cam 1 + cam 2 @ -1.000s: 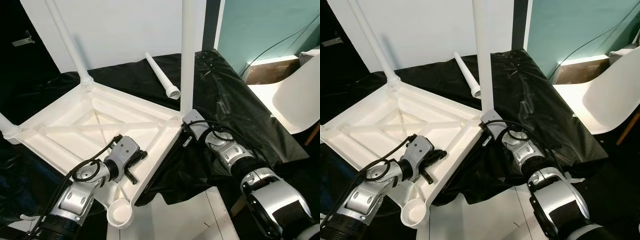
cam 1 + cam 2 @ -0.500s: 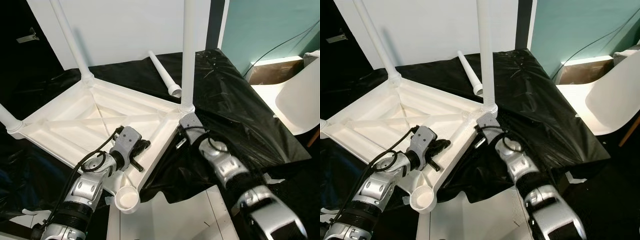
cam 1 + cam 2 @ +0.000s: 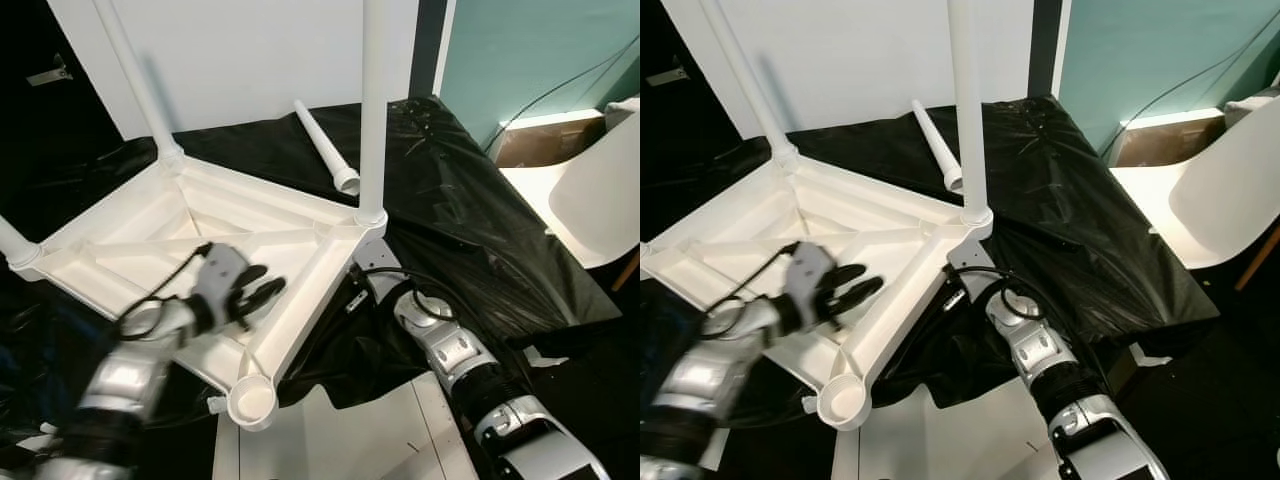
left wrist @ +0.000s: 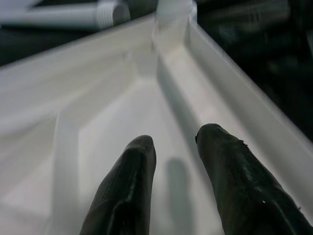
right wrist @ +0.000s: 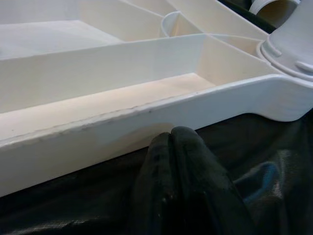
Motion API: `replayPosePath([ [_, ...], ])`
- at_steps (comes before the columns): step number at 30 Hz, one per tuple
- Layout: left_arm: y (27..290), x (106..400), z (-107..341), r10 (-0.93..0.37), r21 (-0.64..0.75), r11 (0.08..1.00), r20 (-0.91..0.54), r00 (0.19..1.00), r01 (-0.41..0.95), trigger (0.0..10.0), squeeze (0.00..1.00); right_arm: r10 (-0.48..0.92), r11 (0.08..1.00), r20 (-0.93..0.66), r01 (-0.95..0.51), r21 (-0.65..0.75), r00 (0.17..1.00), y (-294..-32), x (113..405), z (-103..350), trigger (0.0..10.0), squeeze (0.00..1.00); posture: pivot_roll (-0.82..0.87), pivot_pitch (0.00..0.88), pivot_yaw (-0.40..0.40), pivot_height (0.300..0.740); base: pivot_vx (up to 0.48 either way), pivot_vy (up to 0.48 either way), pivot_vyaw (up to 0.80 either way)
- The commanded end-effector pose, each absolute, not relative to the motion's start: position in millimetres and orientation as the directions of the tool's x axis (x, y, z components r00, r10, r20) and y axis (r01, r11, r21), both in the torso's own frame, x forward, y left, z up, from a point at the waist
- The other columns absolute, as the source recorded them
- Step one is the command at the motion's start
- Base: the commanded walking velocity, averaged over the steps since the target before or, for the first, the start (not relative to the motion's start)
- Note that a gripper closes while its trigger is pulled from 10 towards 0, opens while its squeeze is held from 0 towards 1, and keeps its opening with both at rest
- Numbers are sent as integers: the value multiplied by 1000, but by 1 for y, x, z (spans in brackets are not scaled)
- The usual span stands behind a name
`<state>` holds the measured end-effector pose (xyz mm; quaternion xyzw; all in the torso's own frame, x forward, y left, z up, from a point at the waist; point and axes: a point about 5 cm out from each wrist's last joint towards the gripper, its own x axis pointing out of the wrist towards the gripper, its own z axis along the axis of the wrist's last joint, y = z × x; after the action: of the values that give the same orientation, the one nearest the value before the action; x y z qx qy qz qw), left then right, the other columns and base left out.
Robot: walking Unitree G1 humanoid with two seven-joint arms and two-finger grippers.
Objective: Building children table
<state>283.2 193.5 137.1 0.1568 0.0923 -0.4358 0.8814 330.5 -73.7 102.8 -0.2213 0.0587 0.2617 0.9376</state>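
Note:
The white children's table (image 3: 130, 245) lies upside down on a black plastic sheet (image 3: 470, 220). Legs stand in three corners, one of them (image 3: 372, 110) at the right corner. The near corner socket (image 3: 252, 402) holds no leg. A loose leg (image 3: 322, 148) lies on the sheet behind. My left gripper (image 3: 262, 292), blurred, hovers over the table's underside near the right rim; its fingers (image 4: 132, 191) are open around nothing. My right gripper (image 5: 171, 136) is shut and sits low against the outside of the rim (image 5: 146, 122), below the right corner. The right arm (image 3: 450, 350) reaches in from the front.
A white chair (image 3: 600, 190) stands at the right, with a cardboard box (image 3: 525, 140) behind it. A white wall (image 3: 250, 50) backs the scene. White floor (image 3: 340, 440) shows at the front, just below the near socket.
My left gripper has come off the table's right rim and swung left over the underside, now blurred. My right arm is still low beneath the right corner.

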Motion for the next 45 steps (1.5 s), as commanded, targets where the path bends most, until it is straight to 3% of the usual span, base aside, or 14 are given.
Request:
replayPosePath([
  [1,194,280,135,-761,165,544,-315,567,822,10000,0,467,761,-241,-525,-382,851,-73,329,101,10000,0,-85,0,75,740,0,0,0],
  [2,207,271,135,-790,103,504,-345,506,858,10000,0,468,759,-246,-528,-380,849,-72,327,99,10000,0,-86,0,78,740,0,0,0],
  [10,218,262,136,-839,40,391,-396,374,920,10000,71,467,759,-254,-532,-376,847,-71,324,98,10000,0,-94,0,83,740,0,0,0],
  [13,220,263,135,-838,35,375,-414,355,926,10000,129,465,761,-256,-530,-375,848,-71,324,98,10000,0,-97,0,83,740,0,0,0],
  [14,222,264,138,-841,33,365,-417,345,931,10000,286,463,762,-256,-529,-374,848,-71,324,98,10000,0,-101,0,83,740,0,0,0],
  [22,237,268,140,-808,48,339,-496,316,940,10000,349,458,765,-258,-525,-372,851,-72,324,98,10000,0,-106,0,86,740,0,0,0],
  [23,242,270,139,-788,57,337,-529,315,940,10000,831,458,766,-258,-525,-370,851,-71,324,98,10000,0,-108,0,87,740,0,0,0],
  [24,246,272,139,-778,58,334,-547,310,941,10000,1000,458,767,-258,-525,-368,851,-71,324,98,10000,0,-108,0,87,740,0,0,0],
  [37,258,271,144,-758,15,254,-617,209,967,10000,1000,462,769,-257,-528,-362,849,-67,323,99,10000,0,-109,0,87,740,0,0,0],
  [38,260,271,146,-757,10,245,-623,197,970,10000,569,461,769,-258,-527,-362,849,-67,323,98,10000,0,-109,0,87,740,0,0,0],
  [40,260,271,146,-757,10,245,-623,197,970,10000,569,461,769,-258,-527,-362,849,-67,323,98,10000,0,-109,0,87,740,0,0,0],
  [41,262,271,147,-755,3,234,-629,184,972,10000,184,460,769,-260,-527,-362,849,-67,322,98,10000,0,-109,0,86,740,0,0,0],
  [42,264,270,148,-760,-13,218,-630,161,976,10000,0,459,768,-262,-528,-363,849,-68,322,98,10000,0,-109,0,85,740,0,0,0],
  [45,263,269,147,-762,-29,196,-634,133,980,10000,0,459,768,-263,-528,-363,849,-68,322,98,10000,0,-110,0,85,740,0,0,0],
])
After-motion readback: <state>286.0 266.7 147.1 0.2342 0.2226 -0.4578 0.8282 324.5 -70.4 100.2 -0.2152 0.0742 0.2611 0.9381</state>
